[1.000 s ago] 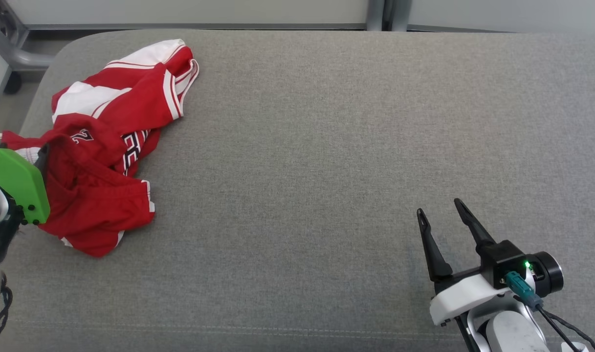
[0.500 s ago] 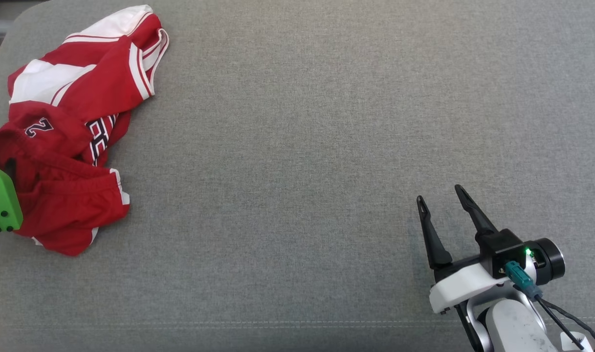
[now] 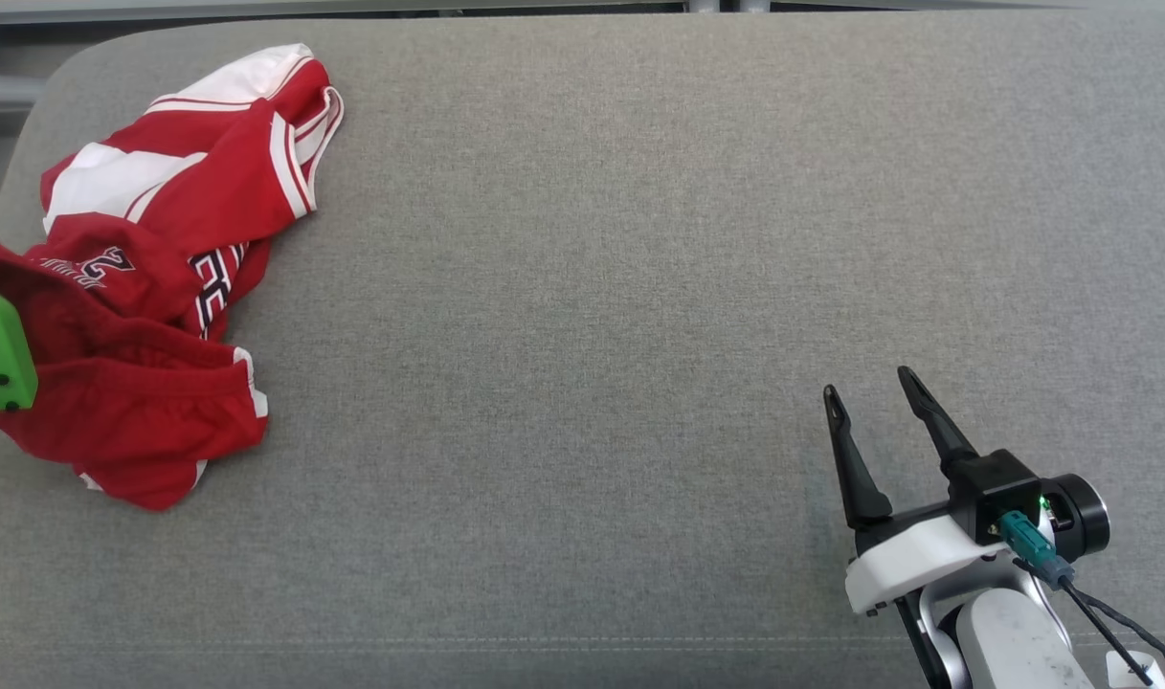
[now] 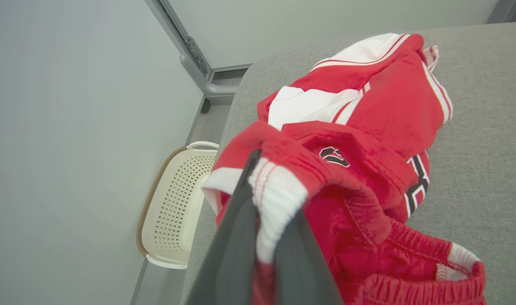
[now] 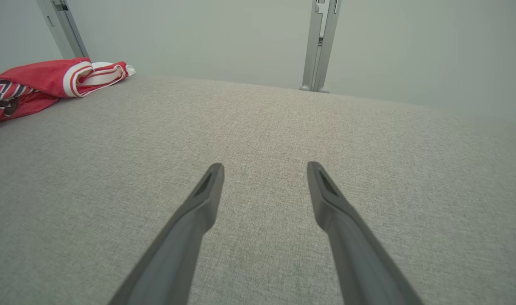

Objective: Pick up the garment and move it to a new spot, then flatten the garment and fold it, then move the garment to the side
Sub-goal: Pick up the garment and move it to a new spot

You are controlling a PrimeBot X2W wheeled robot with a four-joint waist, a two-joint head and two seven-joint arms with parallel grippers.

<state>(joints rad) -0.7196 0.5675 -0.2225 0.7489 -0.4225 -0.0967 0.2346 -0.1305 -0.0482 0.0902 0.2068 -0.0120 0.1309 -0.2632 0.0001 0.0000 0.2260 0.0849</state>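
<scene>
A red-and-white sports garment (image 3: pixel 161 287), printed with a number and dark lettering, lies crumpled on a grey padded surface (image 3: pixel 582 287). The left gripper (image 4: pixel 270 186) is clamped on it. In the left wrist view its two dark fingers are pressed together around a bunched, white-trimmed fold. The rest of the cloth spills ahead of those fingers and off to their right, with an elastic-looking hem just beside them. Beyond the surface's edge, to the fingers' left, a cream perforated basket (image 4: pixel 173 203) sits on the floor.

The right gripper (image 3: pixel 869 385) hovers low over bare surface with its fingers spread apart and nothing between them. From it, the garment lies well apart, ahead and far to its left.

The step in hand looks like the first one, picking up the garment. The hold is made, but most of the cloth rests on the surface. The next move likely calls for lifting until the cloth hangs free, then carrying it toward the open stretch between the two grippers. The pinch holds only one fold, so a smooth lift seems wise.
</scene>
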